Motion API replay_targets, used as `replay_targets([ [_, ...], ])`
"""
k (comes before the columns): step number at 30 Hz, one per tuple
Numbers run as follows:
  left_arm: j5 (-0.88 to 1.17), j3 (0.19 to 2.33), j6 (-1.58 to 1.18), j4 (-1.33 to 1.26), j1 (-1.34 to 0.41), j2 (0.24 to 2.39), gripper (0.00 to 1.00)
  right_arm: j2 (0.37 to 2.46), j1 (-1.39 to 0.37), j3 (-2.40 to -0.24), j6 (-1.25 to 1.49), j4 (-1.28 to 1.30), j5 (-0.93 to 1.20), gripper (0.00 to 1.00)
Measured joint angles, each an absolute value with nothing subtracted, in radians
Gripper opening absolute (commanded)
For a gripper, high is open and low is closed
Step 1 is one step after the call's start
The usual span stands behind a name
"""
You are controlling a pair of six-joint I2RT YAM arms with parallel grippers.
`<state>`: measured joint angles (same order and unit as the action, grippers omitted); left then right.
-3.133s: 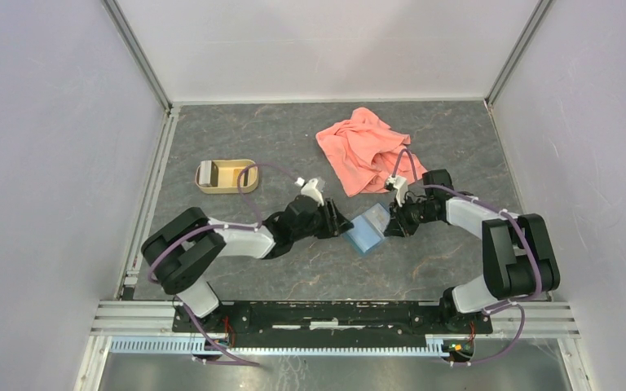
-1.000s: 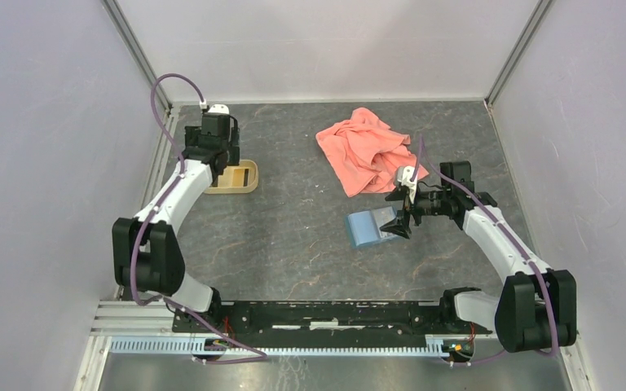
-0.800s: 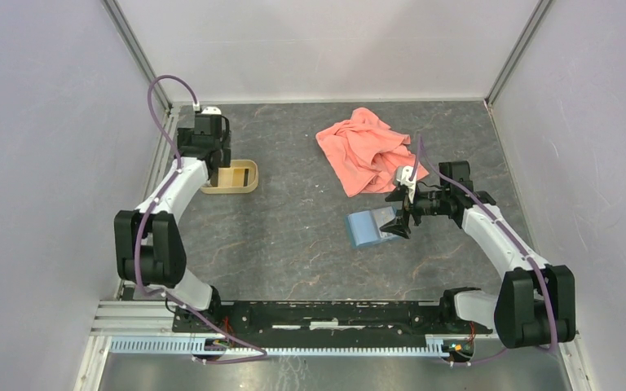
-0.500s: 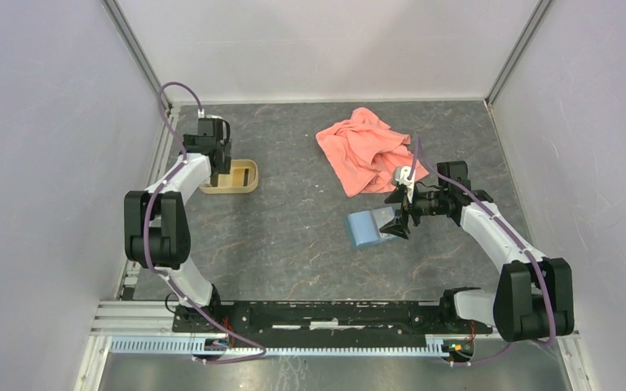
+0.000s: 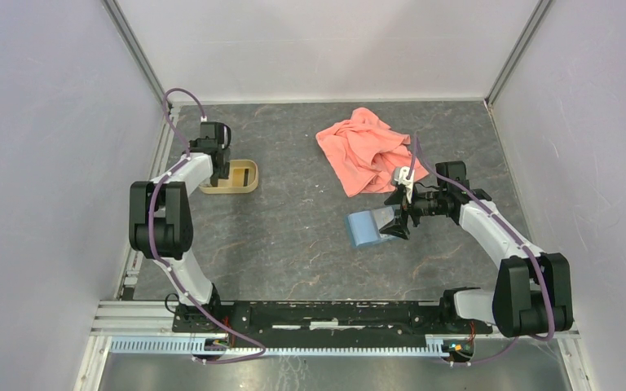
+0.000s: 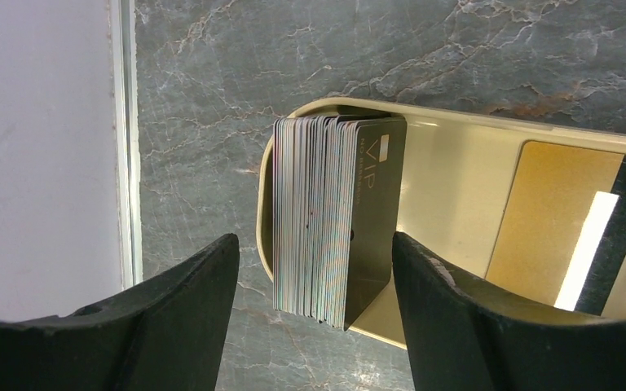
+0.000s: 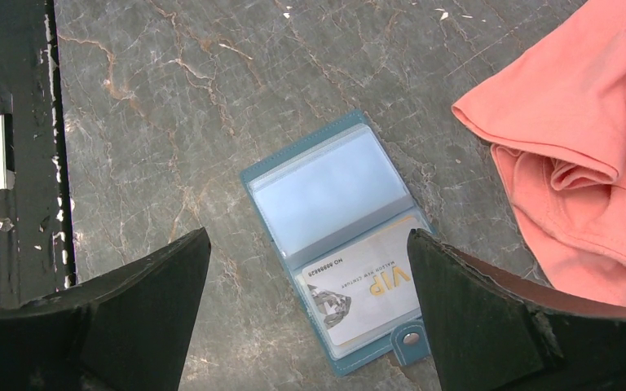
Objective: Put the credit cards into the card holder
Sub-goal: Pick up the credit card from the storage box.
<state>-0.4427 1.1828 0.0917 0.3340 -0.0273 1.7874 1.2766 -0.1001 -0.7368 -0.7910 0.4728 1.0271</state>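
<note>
The credit cards stand on edge as a stack at the left end of a tan tray. One more gold card with a dark stripe lies flat in the tray. My left gripper hangs open over the stack, a finger on each side and clear of it. The teal card holder lies unfolded on the table, a pale VIP card in its lower sleeve. My right gripper is open just above it, holding nothing. From above, the left gripper is at the tray and the right gripper at the holder.
A salmon-pink cloth lies crumpled behind the card holder, close to the right wrist. The tray sits near the left wall rail. The arm bases' black bar runs along the near edge.
The left arm swung from the card holder to the tray, then settled lower over the card stack, its jaws wider open than at the holder. The right gripper opened over the holder.
</note>
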Motion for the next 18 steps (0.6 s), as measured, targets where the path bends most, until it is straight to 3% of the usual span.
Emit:
replay_targets([
  [18,-0.481,1.183,0.091,0.334,-0.028,1.789,0.62,1.277,-0.100,-0.737,-0.807,0.496,1.028,0.98],
])
